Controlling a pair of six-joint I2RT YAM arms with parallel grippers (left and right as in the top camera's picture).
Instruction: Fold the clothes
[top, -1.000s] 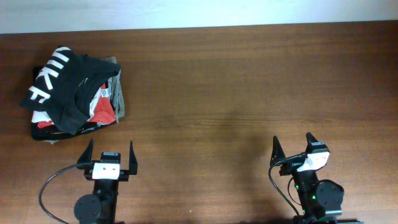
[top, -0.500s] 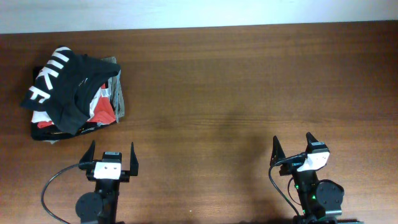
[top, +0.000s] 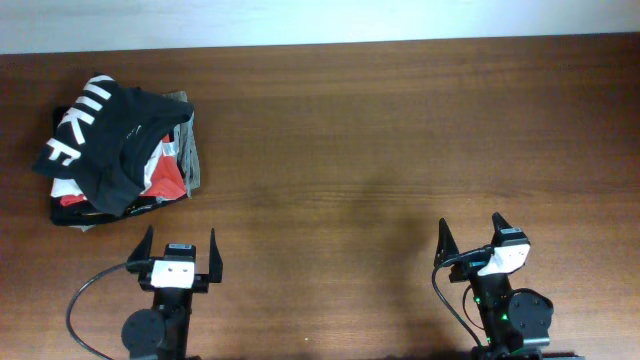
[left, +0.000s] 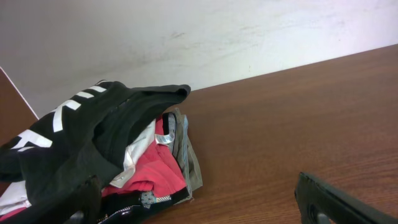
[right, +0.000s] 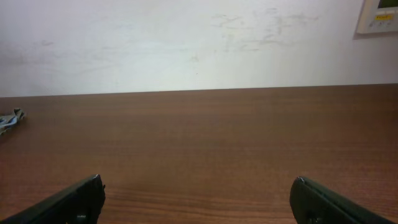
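The dark T-shirt (top: 110, 130) with white block letters lies crumpled on top of a pile of folded garments at the table's far left. It also shows in the left wrist view (left: 81, 134), draped over the pile. My left gripper (top: 180, 250) is open and empty near the front edge, a little in front of the pile; its fingers frame the left wrist view (left: 199, 199). My right gripper (top: 470, 235) is open and empty at the front right, far from the shirt; it shows in the right wrist view (right: 196, 193).
Under the shirt are folded red (left: 152, 171), white (left: 138, 146) and grey (left: 180, 149) garments. The brown wooden table (top: 380, 150) stretches to the right. A pale wall (right: 186, 43) stands behind the table's far edge.
My left gripper has shifted very slightly; the shirt and the right arm have not moved.
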